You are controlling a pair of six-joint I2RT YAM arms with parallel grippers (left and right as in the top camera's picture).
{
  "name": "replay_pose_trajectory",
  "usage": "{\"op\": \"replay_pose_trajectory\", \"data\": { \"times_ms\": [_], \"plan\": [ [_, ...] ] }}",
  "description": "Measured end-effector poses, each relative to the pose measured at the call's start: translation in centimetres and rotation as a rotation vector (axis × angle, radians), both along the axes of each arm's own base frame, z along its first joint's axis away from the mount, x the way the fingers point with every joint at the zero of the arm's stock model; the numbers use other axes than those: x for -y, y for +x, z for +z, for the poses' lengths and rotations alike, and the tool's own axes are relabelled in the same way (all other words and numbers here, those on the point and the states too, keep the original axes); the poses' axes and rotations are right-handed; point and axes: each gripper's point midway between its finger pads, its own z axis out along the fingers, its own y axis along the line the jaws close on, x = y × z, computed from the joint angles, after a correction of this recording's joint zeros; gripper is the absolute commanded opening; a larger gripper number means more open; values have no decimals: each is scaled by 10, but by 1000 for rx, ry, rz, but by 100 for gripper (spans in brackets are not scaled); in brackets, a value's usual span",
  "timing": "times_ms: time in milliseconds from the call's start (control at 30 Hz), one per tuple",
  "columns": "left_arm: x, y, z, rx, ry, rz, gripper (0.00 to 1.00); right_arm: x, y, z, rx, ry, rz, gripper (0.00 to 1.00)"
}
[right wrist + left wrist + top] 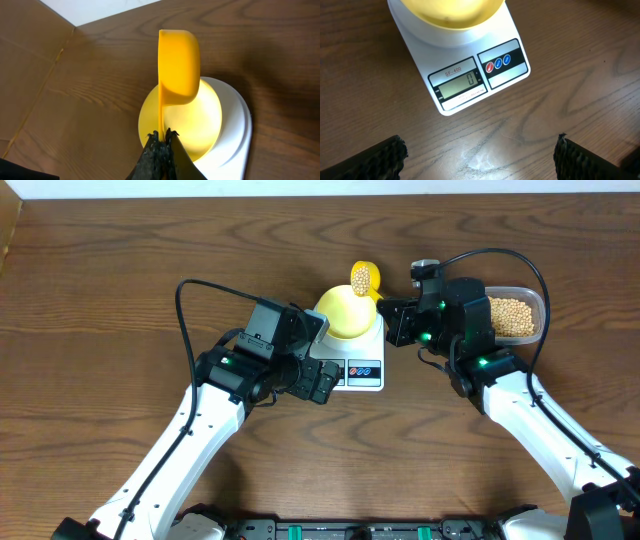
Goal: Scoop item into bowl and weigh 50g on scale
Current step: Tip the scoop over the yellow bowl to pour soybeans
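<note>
The white scale (362,370) stands at mid-table with the pale yellow-green bowl (347,315) on its platform. In the left wrist view the scale (470,82) reads 0 and the bowl (452,12) looks empty. My right gripper (383,302) is shut on the handle of a bright yellow scoop (364,278) that carries tan beans (360,277) over the bowl's far edge. In the right wrist view the gripper (161,134) holds the scoop (177,65) above the bowl (205,120). My left gripper (480,155) is open and empty just in front of the scale.
A clear plastic tub (535,302) full of beans (512,318) sits at the right, behind my right arm. A pale edge of the table shows at the far side (100,7). The left arm (250,360) lies just left of the scale.
</note>
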Motion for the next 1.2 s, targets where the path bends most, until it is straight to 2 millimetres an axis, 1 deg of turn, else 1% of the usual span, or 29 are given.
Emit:
{"op": "replay_pose_trajectory", "data": {
  "times_ms": [467, 700, 833, 967, 1200],
  "plan": [
    [0, 0, 0, 0, 0, 0, 96, 0, -1, -2, 58, -70, 50, 1],
    [0, 0, 0, 0, 0, 0, 96, -14, -9, -3, 134, -149, 142, 1],
    [0, 0, 0, 0, 0, 0, 96, -19, -11, -10, 141, -176, 170, 1],
    [0, 0, 0, 0, 0, 0, 96, -19, -10, -18, 131, -194, 176, 1],
    [0, 0, 0, 0, 0, 0, 96, -17, -8, -22, 138, -218, 174, 1]
  ]
}}
